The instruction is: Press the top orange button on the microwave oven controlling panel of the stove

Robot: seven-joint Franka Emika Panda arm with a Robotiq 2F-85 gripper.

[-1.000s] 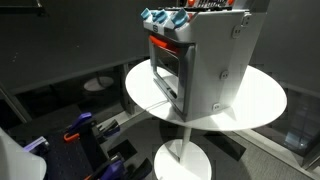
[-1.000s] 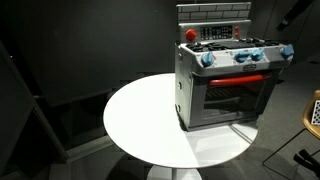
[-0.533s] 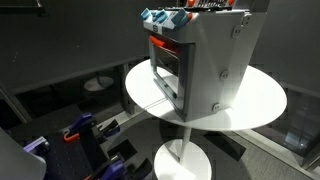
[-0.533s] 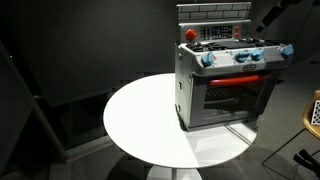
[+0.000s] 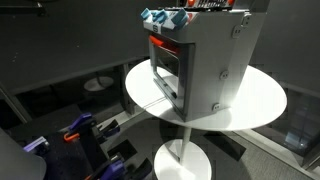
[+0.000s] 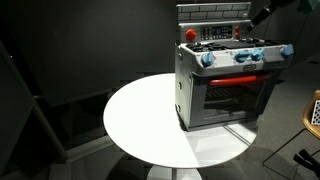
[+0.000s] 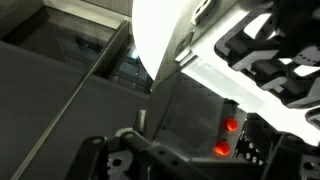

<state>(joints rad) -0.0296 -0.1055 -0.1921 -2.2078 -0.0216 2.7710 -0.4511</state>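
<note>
The light-grey toy stove (image 6: 225, 75) stands on the round white table (image 6: 150, 120), with blue knobs and red parts on top and a dark windowed door. It also shows from its side in an exterior view (image 5: 205, 60). My gripper (image 6: 259, 16) comes in from the upper right, close to the stove's raised back panel. The wrist view is upside down. It shows the stove's grey wall with two orange buttons (image 7: 221, 149), one above the other, beside a dark keypad (image 7: 275, 150). Dark gripper parts (image 7: 120, 155) fill the bottom edge; the jaws are unclear.
The table (image 5: 255, 100) stands on a single pedestal with a round white base (image 5: 180, 160). Purple and orange equipment (image 5: 85, 135) lies on the dark floor beside it. Dark walls surround the scene.
In the exterior view that shows it, my gripper has moved left, from the frame's right edge towards the stove's back panel. The stove has not moved.
</note>
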